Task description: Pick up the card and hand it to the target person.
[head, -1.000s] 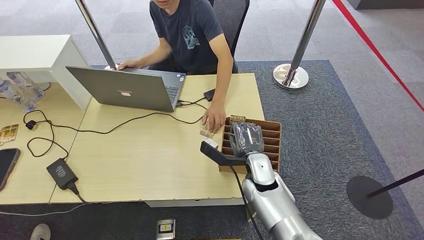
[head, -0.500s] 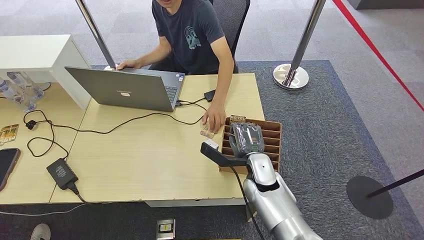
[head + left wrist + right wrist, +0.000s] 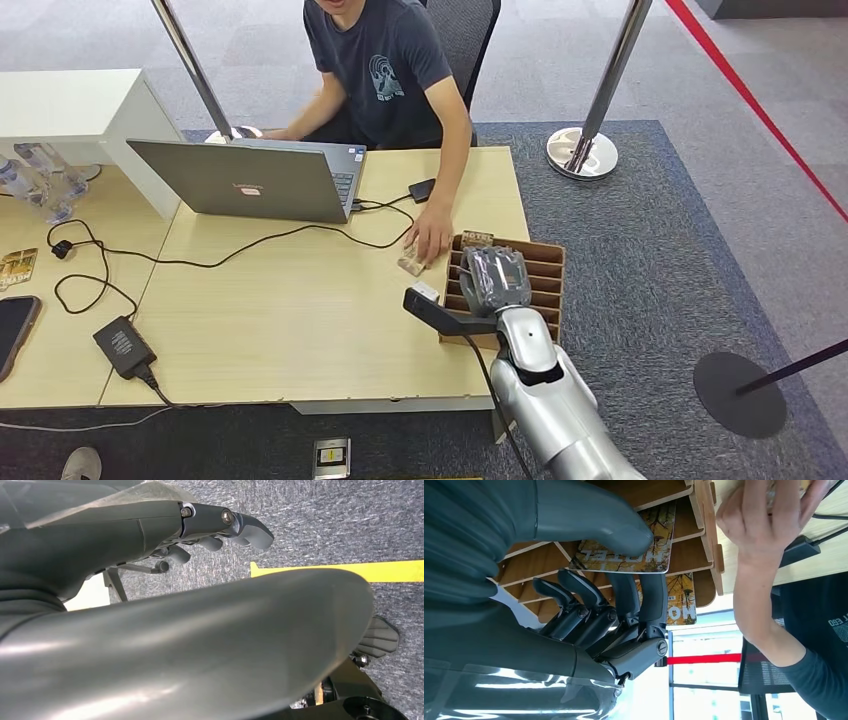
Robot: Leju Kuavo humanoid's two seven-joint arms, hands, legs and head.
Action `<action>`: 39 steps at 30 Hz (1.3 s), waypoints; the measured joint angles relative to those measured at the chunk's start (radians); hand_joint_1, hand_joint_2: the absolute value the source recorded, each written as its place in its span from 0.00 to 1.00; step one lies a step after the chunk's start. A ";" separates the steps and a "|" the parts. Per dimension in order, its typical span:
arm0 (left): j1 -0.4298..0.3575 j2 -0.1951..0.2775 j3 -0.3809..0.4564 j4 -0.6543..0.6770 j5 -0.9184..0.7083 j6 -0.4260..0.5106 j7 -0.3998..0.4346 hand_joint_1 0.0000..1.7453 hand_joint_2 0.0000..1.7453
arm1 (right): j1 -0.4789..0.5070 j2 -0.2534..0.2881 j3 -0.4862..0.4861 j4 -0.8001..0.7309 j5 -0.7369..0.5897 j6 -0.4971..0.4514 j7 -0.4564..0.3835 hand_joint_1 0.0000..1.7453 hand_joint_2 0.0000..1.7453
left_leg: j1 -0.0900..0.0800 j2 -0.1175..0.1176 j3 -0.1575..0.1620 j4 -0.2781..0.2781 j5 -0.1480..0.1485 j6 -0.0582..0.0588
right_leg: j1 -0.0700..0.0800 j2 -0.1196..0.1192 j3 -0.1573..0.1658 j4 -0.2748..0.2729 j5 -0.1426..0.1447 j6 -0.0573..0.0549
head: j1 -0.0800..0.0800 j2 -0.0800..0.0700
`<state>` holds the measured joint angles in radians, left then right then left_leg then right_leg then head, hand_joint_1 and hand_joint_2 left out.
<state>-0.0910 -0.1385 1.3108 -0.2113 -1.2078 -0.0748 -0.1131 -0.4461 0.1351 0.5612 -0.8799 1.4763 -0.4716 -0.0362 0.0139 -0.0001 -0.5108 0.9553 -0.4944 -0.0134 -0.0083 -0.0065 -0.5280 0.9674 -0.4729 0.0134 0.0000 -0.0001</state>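
While the right hand (image 3: 493, 277) is set over the slotted wooden card rack (image 3: 545, 262) at the desk's edge, the scene is read as follows.

Right hand: in the right wrist view the card (image 3: 624, 555) is seen pinched, the thumb lying on its printed face and the dark fingers (image 3: 644, 597) curled behind it.
Card: it is still low among the rack's dividers (image 3: 704, 525), part of it apparently within a slot; whether it has been lifted clear cannot be told.
Second card: another printed card (image 3: 681, 600) is seen in a neighbouring slot, beyond the fingers.
Left hand: the left hand (image 3: 215, 527) hangs over carpet, fingers loosely curled, nothing seen in them; whether they are fully closed cannot be told.
Target person: the person's hand (image 3: 430, 238) rests on a small object on the desk (image 3: 300, 310), just beside the rack.
Stage: judged as grasp made, lift and handover not yet done.
Risk, snagging: if the card is drawn out at a tilt, an edge may be caught on a divider and the light rack dragged or tipped.
Risk, slip: a thin glossy card held by a pinch may be twisted out of the hold.
Risk, contact: the person's hand being so near, it may be struck during the lift.
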 joint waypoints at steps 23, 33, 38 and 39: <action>0.000 -0.001 0.000 0.000 0.020 0.000 -0.006 0.00 0.00 | 0.077 -0.110 0.036 -0.361 -0.030 0.093 -0.036 1.00 1.00 | 0.000 0.000 -0.003 0.000 0.000 0.000 | 0.000 0.000 -0.003 0.000 0.000 0.000 | 0.000 0.000; 0.000 -0.002 0.000 0.000 0.025 0.000 -0.006 0.00 0.00 | 0.054 -0.138 0.064 -0.476 -0.084 0.112 -0.074 1.00 1.00 | 0.000 0.000 -0.004 0.000 0.000 0.000 | 0.000 0.000 -0.003 0.000 0.000 0.000 | 0.000 0.000; -0.001 -0.003 0.000 0.000 0.024 0.000 -0.006 0.00 0.00 | 0.018 -0.141 0.083 -0.502 -0.095 0.111 -0.085 1.00 1.00 | 0.000 0.000 -0.004 0.000 0.000 0.000 | 0.000 0.000 -0.003 0.000 0.000 0.000 | 0.000 0.000; -0.001 -0.003 0.000 0.000 0.024 0.000 -0.006 0.00 0.00 | 0.011 -0.141 0.087 -0.503 -0.098 0.110 -0.086 1.00 1.00 | 0.000 0.000 -0.004 0.000 0.000 0.000 | 0.000 0.000 -0.003 0.000 0.000 0.000 | 0.000 0.000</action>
<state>-0.0915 -0.1415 1.3111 -0.2113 -1.1834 -0.0748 -0.1190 -0.4354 -0.0060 0.6479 -1.3830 1.3785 -0.3612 -0.1220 0.0139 -0.0002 -0.5146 0.9553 -0.4945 -0.0135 -0.0083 -0.0065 -0.5314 0.9677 -0.4730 0.0133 -0.0001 -0.0002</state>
